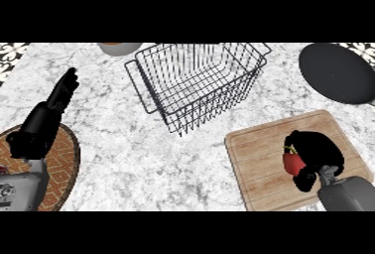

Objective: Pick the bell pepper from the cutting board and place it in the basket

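Bell pepper is enclosed by the curled fingers of the right robot hand on the cutting board, readied for lifting; the basket is set just beyond the cutting board, and the left robot hand is held open, far from it.

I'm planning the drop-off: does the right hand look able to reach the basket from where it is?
Probably yes. The right hand, curled round the bell pepper on the cutting board, has only bare counter between it and the basket, and nothing covers the basket's top.
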